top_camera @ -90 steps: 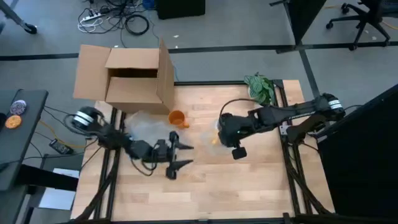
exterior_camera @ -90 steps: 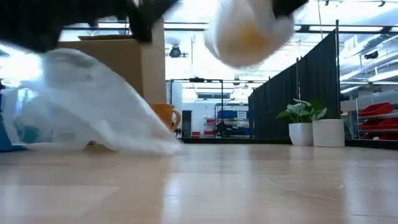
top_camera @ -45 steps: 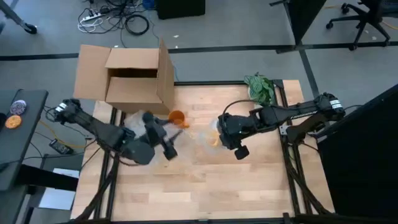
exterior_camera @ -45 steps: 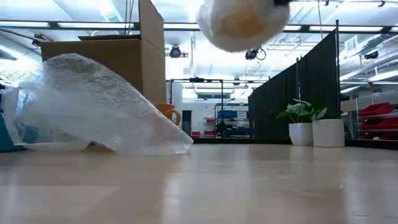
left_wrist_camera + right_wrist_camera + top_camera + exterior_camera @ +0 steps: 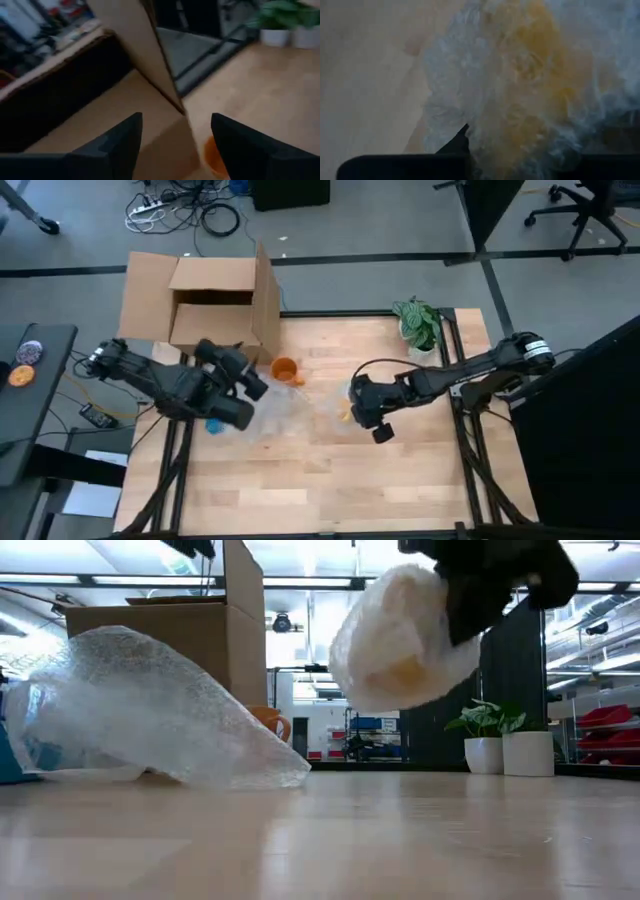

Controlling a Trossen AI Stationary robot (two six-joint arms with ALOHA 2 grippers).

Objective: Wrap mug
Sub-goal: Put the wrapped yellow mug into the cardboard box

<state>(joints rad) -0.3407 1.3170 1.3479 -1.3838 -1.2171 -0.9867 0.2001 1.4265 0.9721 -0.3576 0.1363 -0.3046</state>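
We hold the bubble-wrapped mug [image 5: 402,640] pinched in our right tool [image 5: 352,402], lifted clear of the bench [image 5: 400,480]. Our left tool [image 5: 175,145] hangs spread beside the cardboard box [image 5: 215,305], near a bare orange mug [image 5: 285,369].

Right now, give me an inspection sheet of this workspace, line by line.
Surface: wooden table, bare across its near part.
Job's things: wrapped mug, a yellow mug inside bubble wrap, held clear above the table; unwrapped orange mug standing by the box; loose bubble wrap sheet lying heaped on the table.
Clutter: open cardboard box at the far left edge; potted plant at the far right corner.
Grippers: right pincer shut on the wrapped mug; left pincer open, empty, raised near the box.
Cables: coils on the floor beyond the table.
Surroundings: office chair, dark partition; no person seen.
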